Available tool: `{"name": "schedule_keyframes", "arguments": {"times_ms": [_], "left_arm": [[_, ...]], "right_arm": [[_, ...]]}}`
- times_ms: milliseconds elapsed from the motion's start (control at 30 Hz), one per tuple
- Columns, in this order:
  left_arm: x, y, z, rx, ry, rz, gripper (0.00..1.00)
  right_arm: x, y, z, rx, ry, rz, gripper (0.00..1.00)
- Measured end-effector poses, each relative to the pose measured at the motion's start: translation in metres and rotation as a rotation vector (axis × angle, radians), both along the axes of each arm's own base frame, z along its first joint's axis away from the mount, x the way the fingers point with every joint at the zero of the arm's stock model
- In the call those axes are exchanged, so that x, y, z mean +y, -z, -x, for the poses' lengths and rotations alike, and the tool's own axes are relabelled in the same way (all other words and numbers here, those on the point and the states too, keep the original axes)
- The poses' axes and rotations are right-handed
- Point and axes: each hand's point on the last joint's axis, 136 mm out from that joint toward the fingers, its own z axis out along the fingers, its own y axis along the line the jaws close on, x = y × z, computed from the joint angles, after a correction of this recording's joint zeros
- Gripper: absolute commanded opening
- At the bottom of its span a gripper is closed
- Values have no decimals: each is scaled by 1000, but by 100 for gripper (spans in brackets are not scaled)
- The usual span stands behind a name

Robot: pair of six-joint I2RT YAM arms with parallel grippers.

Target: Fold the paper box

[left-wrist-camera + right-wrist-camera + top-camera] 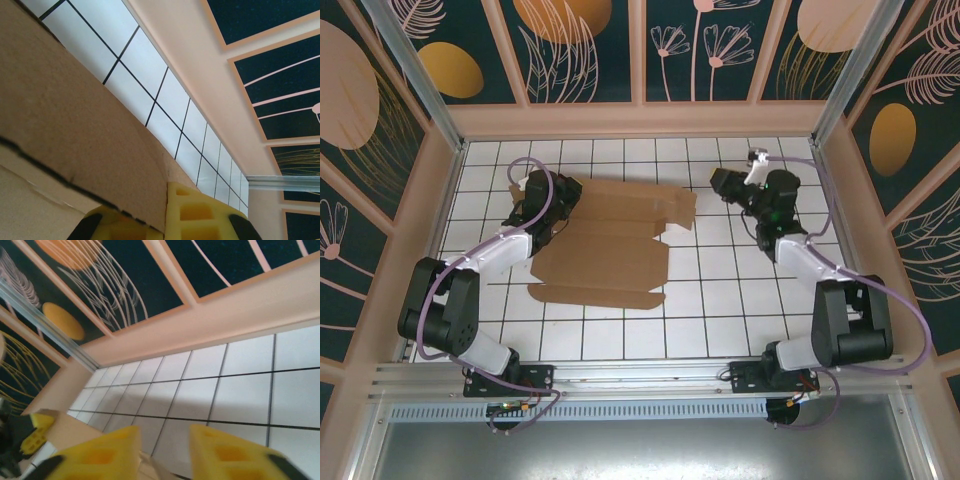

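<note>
On the white tiled table (720,300), enclosed by dark panelled walls (570,40) with leaf and disc motifs, the paper box (610,250) lies left of centre and is only partly folded. One broad brown panel rests flat on the tiles toward the near edge, with further panels and flaps beyond it toward the back wall. The left gripper (542,195) sits at the box's far left edge; in the left wrist view its yellow fingers (195,215) are clamped on a cardboard flap. The right gripper (718,183) stands near the box's far right corner, its fingers (225,450) narrowly parted, with tiles visible through the gap.
</note>
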Motion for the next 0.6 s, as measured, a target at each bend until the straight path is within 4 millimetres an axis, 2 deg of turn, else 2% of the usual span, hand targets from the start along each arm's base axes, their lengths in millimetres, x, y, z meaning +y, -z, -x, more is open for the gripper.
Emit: {"name": "schedule_keyframes", "arguments": {"times_ms": [67, 133, 200, 267, 333, 400, 433, 500, 600], "left_arm": [[0, 0, 0, 0, -1, 0, 0], [0, 0, 0, 0, 0, 0, 0], [0, 0, 0, 0, 0, 0, 0], [0, 0, 0, 1, 0, 0, 0], [0, 0, 0, 0, 0, 0, 0], [0, 0, 0, 1, 0, 0, 0], [0, 0, 0, 1, 0, 0, 0], [0, 0, 0, 1, 0, 0, 0], [0, 0, 0, 1, 0, -1, 0]], "right_arm": [[0, 9, -15, 19, 4, 68, 24], [0, 26, -22, 48, -3, 133, 28], [2, 43, -18, 72, -30, 194, 32], [15, 50, -11, 69, -80, 253, 30], [38, 50, -2, 42, -133, 316, 23], [63, 44, 10, 6, -187, 364, 5], [76, 39, 19, -14, -213, 378, 0], [92, 27, 31, -34, -242, 383, 0], [102, 9, 39, -61, -239, 393, 0]]}}
